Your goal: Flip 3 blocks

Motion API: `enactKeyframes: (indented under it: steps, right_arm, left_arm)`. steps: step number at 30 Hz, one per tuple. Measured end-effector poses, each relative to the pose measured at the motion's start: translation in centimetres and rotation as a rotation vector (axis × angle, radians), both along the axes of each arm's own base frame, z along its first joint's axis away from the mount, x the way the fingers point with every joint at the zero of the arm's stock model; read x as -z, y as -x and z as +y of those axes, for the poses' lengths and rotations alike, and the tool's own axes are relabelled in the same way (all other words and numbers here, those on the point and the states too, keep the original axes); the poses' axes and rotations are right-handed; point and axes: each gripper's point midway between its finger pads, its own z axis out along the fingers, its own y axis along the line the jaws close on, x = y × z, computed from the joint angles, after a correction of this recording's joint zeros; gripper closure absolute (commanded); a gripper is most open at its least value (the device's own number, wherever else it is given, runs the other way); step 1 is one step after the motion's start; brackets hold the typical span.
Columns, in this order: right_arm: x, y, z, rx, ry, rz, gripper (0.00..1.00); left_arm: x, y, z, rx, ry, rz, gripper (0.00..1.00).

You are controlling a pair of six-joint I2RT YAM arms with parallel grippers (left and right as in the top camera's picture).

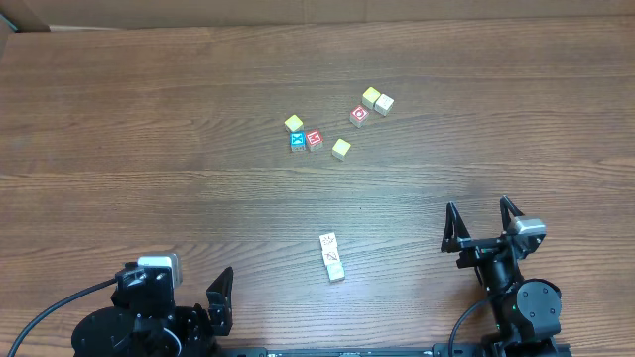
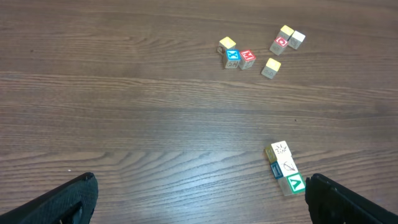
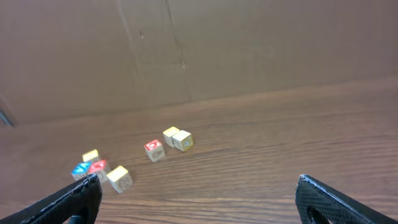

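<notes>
Both arms sit at the near edge of the counter (image 1: 119, 119), one toward each near corner. The left gripper (image 2: 200, 186) is spread wide with nothing between its fingers; its wrist view shows the block row and the other cubes on the wood below. The right gripper (image 1: 478, 210) is also fully spread and holds nothing, its fingers pointing toward the far edge.

The three blocks (image 1: 333, 257) lie in a short touching row close to the near edge, about halfway along it, between the two arms. The row runs from the near edge toward the far edge at a slight slant. The far white block (image 2: 280, 149) and the middle white block (image 2: 288, 165) show white faces with thin dark line marks. The teal block (image 2: 295, 183), with a white letter, ends the row on the near-edge side.

A loose group of other cubes lies toward the middle of the counter, well apart from the row. On its left side, a yellow-topped cube (image 1: 294, 123) sits just beside a blue-faced cube (image 1: 297, 140), which touches a red-faced cube (image 1: 315, 139). A lone yellow cube (image 1: 341, 148) lies near them. Toward the right edge lies a second red cube (image 1: 359, 115), near a far yellow cube (image 1: 371, 96) that touches a pale cube (image 1: 384, 103).
</notes>
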Motion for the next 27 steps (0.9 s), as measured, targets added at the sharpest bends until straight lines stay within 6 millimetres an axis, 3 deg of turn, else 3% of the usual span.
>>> enactKeyframes:
  steps: [14, 27]
  right_arm:
    - [0.0, -0.01, -0.08, -0.002, 0.165, -0.026, 0.0]
    - [-0.03, -0.03, -0.18, 0.003, 0.202, -0.033, 0.0]
  left_arm:
    - [0.0, 0.0, 0.0, 0.0, 0.0, 0.0, 0.0]
    - [0.0, 0.0, 0.0, 0.0, 0.0, 0.0, 0.0]
